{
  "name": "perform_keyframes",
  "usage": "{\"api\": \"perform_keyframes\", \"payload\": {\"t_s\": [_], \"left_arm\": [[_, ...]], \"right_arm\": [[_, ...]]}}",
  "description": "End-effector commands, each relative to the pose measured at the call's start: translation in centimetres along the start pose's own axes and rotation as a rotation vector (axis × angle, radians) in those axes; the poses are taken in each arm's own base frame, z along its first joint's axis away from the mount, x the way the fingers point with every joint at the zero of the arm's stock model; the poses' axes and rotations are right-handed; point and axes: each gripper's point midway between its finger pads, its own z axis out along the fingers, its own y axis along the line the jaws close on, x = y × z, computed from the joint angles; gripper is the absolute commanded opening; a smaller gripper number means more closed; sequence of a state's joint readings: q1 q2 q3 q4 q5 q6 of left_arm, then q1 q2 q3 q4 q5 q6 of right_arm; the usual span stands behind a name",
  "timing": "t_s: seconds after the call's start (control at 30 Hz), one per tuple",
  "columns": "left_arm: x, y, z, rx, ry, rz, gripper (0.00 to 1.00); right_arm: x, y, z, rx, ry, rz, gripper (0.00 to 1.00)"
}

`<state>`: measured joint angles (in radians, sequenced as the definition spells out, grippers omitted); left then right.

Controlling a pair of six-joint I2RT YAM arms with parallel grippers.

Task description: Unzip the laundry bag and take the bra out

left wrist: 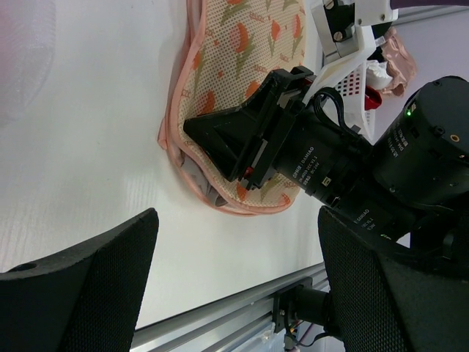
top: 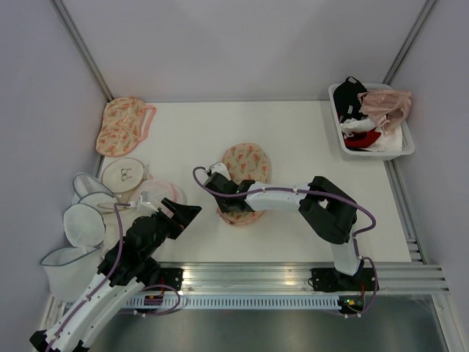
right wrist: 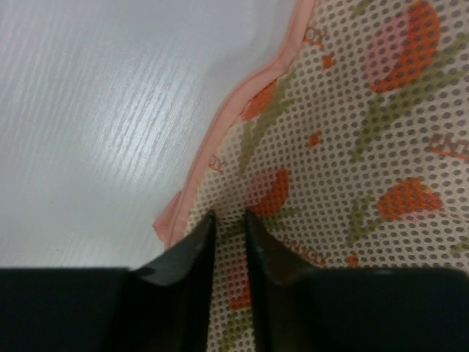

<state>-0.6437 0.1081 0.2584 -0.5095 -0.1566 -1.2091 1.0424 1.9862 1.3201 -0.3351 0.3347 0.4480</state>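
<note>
The laundry bag (top: 248, 167) lies mid-table, peach mesh with a red-green flower print and pink trim. My right gripper (top: 224, 196) presses down on its near-left part. In the right wrist view the fingers (right wrist: 229, 214) stand almost together with the bag's mesh (right wrist: 352, 110) lying flat beneath the gap between them, just inside the pink edge. In the left wrist view a sliver of taupe cloth, the bra (left wrist: 199, 178), peeks from the bag's (left wrist: 242, 51) edge under the right gripper (left wrist: 220, 139). My left gripper (top: 187, 212) hovers wide open (left wrist: 238, 242) left of the bag, holding nothing.
A second floral pouch (top: 121, 125) lies at the back left. Several white round mesh bags (top: 84, 220) crowd the left edge beside my left arm. A white basket (top: 403, 136) with pink, black and red garments stands at the back right. The metal rail (top: 293, 275) runs along the near edge.
</note>
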Motion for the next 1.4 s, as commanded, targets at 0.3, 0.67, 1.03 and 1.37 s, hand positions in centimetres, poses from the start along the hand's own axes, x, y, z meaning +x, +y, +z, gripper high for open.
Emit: {"api": "perform_keyframes", "payload": {"t_s": [0.3,0.67,1.03,1.37], "left_arm": [[-0.5,-0.1,-0.2,-0.004,-0.024,-0.024,0.92],[-0.5,-0.1,-0.2,-0.008,-0.026,-0.022,0.92],[-0.9,-0.3,-0.3,-0.010,-0.038,-0.021,0.92],[-0.9,-0.6,0.2,-0.005,-0.035,-0.003,0.94]], "right_arm": [[2.1,-0.7,1.0,0.000,0.058,0.000,0.05],[0.7,-2.2,-0.8,0.005,0.003,0.041,0.00],[-6.4,-4.4,-10.6,-0.034,-0.249,0.124,0.00],[-6.2,-5.4,-11.6,-0.033,-0.223,0.083,0.26]]}}
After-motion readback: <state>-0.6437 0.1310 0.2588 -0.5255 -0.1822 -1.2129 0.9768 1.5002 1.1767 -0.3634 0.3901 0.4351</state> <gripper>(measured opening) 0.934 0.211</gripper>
